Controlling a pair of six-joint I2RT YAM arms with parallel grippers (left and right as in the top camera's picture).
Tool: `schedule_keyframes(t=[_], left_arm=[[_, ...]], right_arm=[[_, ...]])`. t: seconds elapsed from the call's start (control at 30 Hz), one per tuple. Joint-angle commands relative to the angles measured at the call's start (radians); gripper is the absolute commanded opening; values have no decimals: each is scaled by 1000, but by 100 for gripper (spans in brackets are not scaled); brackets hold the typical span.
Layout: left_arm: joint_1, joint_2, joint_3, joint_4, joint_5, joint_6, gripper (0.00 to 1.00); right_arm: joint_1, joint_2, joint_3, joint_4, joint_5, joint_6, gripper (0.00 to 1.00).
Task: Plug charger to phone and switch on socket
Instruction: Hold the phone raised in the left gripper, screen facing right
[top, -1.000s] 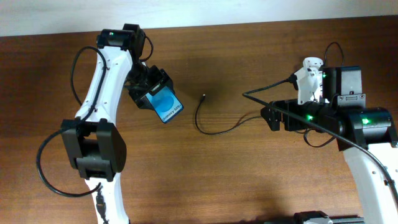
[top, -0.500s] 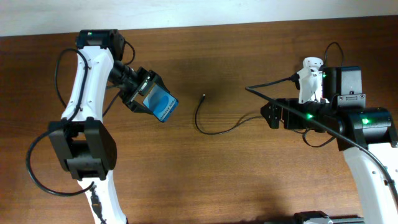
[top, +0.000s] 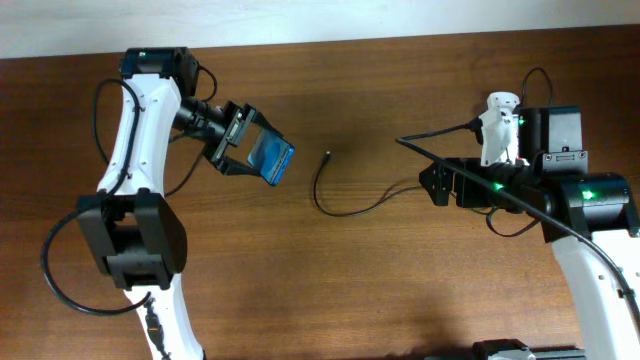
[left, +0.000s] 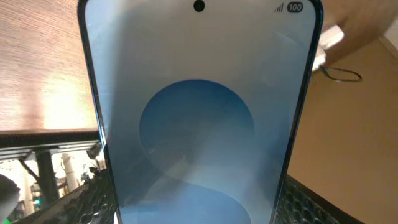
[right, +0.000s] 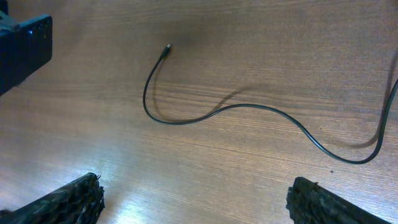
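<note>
Phone (top: 272, 160), screen lit blue, clamped at its edges in the left gripper (top: 247, 145) and tilted above the left part of the table (top: 400, 290); charger (top: 318, 190) loose at centre, bare wood all round its tip (right: 166, 50); right gripper (top: 436, 186) spread wide over the cable's right stretch.

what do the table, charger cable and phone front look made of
Table: wood or wood-look laminate, brown grain, slight sheen. Charger: thin black cable, probably matte rubber or plastic sheath, lying in loose curves. Phone: glossy glass-like front, soft reflections.
</note>
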Motion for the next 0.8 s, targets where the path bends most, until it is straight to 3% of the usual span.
schedule_keyframes(t=[0.0, 0.77], left_arm=[[11, -5, 28, -5, 120, -10, 0], [41, -5, 28, -5, 161, -10, 0]], right_arm=[[7, 4, 22, -4, -9, 8, 99], [7, 4, 22, -4, -9, 8, 99]])
